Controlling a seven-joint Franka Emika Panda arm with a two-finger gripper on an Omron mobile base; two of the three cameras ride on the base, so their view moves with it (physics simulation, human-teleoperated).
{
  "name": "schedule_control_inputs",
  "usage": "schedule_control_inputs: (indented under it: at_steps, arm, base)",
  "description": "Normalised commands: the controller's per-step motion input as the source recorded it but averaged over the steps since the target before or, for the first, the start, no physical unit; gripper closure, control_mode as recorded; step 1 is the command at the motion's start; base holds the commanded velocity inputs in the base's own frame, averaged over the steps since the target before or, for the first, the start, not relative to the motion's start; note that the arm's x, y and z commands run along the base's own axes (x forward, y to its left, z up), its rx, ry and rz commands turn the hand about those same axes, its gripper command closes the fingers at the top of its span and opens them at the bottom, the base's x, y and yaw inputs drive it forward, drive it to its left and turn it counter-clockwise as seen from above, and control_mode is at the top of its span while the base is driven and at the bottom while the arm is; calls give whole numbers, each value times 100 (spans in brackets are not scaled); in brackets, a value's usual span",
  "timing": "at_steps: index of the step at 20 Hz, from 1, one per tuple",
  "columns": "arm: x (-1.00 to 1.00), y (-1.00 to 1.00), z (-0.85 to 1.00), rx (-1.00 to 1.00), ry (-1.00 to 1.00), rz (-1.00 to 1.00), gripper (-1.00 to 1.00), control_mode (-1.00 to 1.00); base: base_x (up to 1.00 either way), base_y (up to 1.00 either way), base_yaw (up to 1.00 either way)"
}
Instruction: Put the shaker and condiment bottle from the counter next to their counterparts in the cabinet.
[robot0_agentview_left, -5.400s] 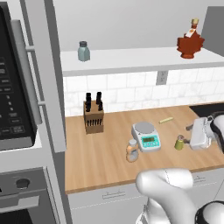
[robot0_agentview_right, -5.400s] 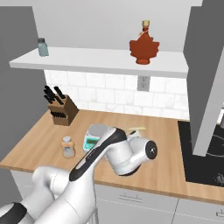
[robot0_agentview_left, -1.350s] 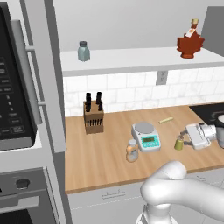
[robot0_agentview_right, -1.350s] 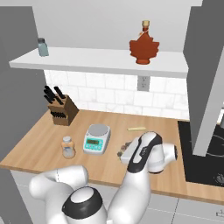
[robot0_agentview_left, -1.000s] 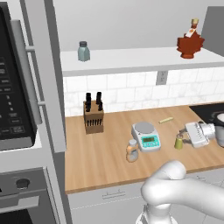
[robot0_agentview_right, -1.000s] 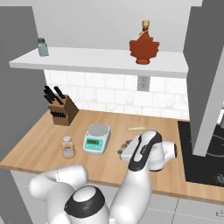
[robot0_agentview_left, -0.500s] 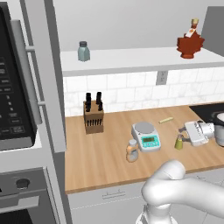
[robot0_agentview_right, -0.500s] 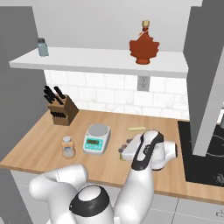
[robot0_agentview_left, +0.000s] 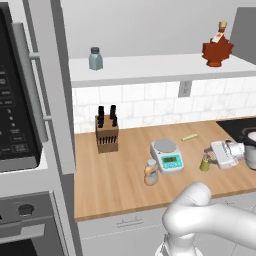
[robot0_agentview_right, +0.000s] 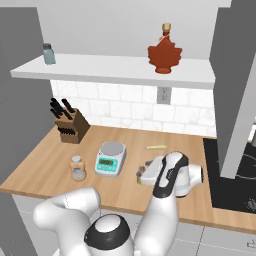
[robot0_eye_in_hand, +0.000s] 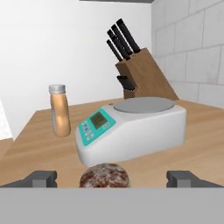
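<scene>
While spread wide around the shaker (robot0_eye_in_hand: 104, 175), fingers (robot0_eye_in_hand: 41, 178) released; kitchen scale (robot0_eye_in_hand: 131, 127) just behind, condiment bottle (robot0_eye_in_hand: 60, 110) and knife block (robot0_eye_in_hand: 142, 73) beyond.

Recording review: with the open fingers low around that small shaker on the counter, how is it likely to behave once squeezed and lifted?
The shaker looks small, rigid and cylindrical, so it should hold its shape, but round sides could slip or twist between flat fingers. It stands upright on the counter and is short, so tipping seems unlikely; once knocked over it would probably roll. It is probably light.
</scene>
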Motion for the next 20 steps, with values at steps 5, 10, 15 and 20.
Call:
schedule_control_inputs:
  at_steps: [5,10,15,20]
  arm:
    - [2,0,-28,0,0,0,-100,-100]
    - [11,0,-22,0,0,0,100,-100]
    - [2,0,-13,0,0,0,100,-100]
    - [0,0,21,0,0,0,100,-100]
  base:
    - [0,0,0]
    - [0,0,0]
    - [0,0,0]
    - [0,0,0]
